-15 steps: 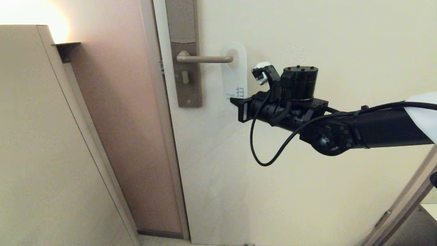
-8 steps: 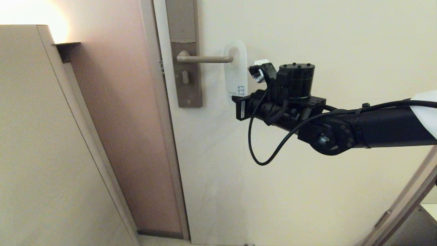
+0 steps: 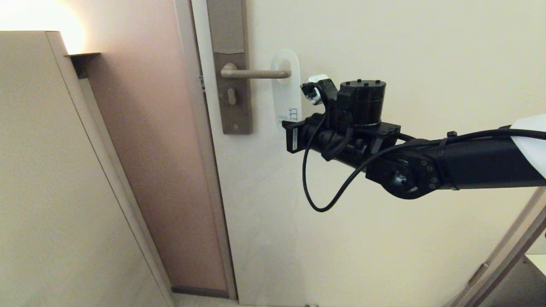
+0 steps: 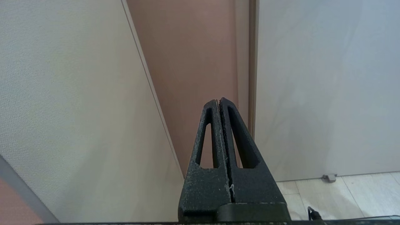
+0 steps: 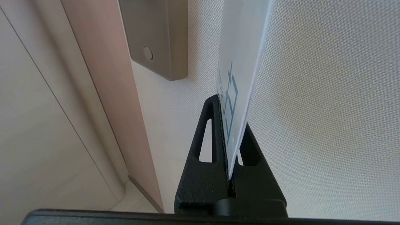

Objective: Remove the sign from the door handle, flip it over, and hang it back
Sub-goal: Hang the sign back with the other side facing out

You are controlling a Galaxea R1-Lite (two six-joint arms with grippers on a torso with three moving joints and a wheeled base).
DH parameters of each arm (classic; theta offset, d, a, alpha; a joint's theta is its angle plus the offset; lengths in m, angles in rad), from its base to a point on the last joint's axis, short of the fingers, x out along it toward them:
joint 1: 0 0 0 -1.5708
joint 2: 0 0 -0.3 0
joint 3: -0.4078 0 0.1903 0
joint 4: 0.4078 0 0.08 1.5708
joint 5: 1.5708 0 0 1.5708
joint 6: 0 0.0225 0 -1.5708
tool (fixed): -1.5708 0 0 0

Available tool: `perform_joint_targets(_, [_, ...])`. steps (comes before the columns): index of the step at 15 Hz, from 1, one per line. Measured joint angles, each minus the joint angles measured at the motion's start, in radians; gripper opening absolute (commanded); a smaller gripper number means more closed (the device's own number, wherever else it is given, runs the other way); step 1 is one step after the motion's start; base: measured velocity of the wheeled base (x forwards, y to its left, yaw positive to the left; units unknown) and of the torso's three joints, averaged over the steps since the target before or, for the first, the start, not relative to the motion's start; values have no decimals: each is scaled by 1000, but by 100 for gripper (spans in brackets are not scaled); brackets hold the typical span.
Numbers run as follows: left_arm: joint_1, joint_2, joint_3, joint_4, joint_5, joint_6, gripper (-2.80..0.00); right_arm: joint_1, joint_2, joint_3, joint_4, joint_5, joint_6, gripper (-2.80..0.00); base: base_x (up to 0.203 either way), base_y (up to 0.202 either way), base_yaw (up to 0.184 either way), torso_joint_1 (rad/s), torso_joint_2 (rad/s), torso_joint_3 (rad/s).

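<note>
On the left, a pale wall panel (image 3: pixel 55 179) is standing beside a pinkish-brown door frame (image 3: pixel 149 170); the left gripper (image 4: pixel 221 101) is hanging parked low near it, fingers pressed together on nothing. Further right, the door handle (image 3: pixel 256 73) is poking its tip into the hole of the sign (image 3: pixel 286 91), white face out. The right gripper (image 5: pixel 232 134) is pinching the sign's lower end. To seat it well, I judge it should be sliding the sign along the lever toward the plate (image 3: pixel 232 91), keeping it flat against the cream door (image 3: pixel 384 238), before letting go.
</note>
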Motion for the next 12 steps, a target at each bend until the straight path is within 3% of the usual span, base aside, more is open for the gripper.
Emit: perform_joint_targets(12, [0,0,0,0,1,0,-280,49,-3,-5,-3,-16,-4,-280,0,0,0,0,0,0])
